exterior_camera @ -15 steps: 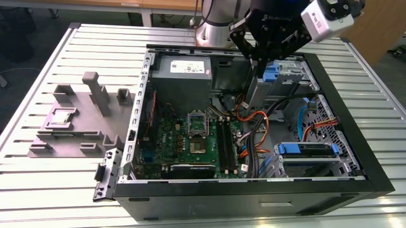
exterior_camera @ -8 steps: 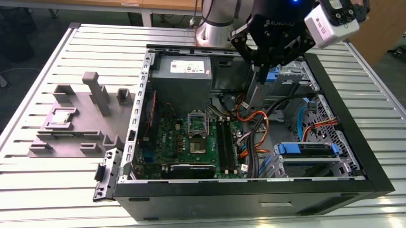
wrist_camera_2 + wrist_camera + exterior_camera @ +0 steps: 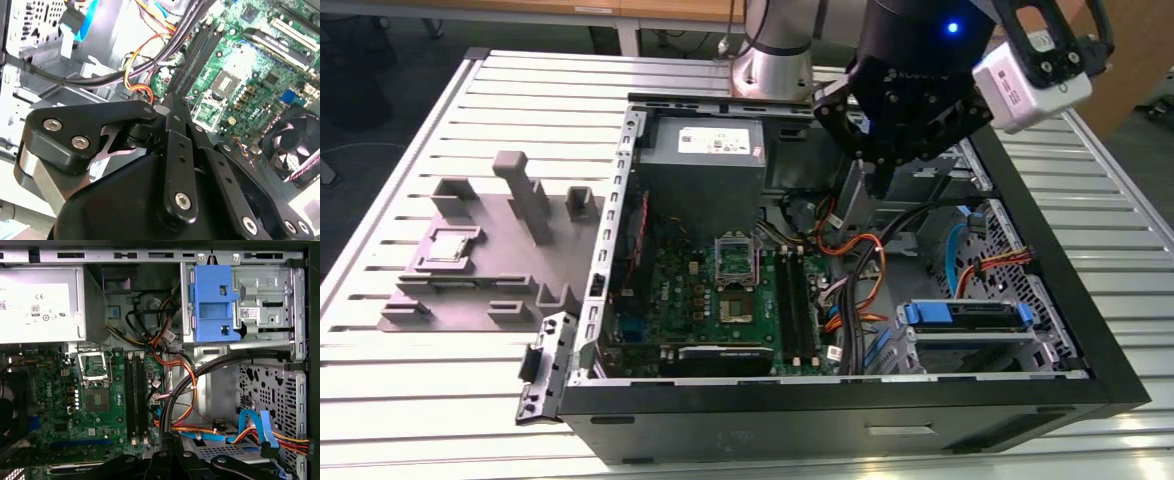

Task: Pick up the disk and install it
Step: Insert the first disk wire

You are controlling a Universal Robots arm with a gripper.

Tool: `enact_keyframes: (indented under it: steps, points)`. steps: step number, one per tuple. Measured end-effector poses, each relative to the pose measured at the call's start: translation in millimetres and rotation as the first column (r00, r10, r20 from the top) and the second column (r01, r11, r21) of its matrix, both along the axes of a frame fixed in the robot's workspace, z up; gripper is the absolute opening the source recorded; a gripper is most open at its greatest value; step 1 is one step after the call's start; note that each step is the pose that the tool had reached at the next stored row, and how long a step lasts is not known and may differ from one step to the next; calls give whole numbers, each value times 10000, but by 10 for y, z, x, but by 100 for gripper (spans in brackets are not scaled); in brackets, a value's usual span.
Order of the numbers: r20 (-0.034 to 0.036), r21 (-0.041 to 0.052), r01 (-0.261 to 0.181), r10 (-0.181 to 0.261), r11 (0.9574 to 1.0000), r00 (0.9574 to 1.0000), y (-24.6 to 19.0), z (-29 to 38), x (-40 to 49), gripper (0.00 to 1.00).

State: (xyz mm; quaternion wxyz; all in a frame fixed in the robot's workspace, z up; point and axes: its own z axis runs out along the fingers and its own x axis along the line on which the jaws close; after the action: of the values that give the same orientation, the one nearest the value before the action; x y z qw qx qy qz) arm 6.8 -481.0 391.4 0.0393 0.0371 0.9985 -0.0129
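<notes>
The gripper point(image 3: 881, 175) hangs over the back part of the open computer case point(image 3: 854, 405), and it is closed. The disk point(image 3: 966, 316), with its blue frame, sits in the case's front corner on the exterior view's right, well apart from the gripper. Between them lie black and orange wires point(image 3: 854, 270); the green board point(image 3: 720, 290) and grey power box point(image 3: 704, 150) are beside them.

There is one open computer case point(image 3: 1107, 330) on one slatted table point(image 3: 440, 400), with one green board point(image 3: 75, 405), one grey power box point(image 3: 42, 305), two blue brackets point(image 3: 212, 305), and one grey tray point(image 3: 480, 260) beside it.
</notes>
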Motion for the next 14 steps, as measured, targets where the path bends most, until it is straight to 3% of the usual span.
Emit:
enact_keyframes:
  steps: [6,14]
  points:
    - [21,1,0,0,10000,10000,-53,-25,124,10]
    - [24,-3,-1,1,10000,10000,-86,-37,327,10]
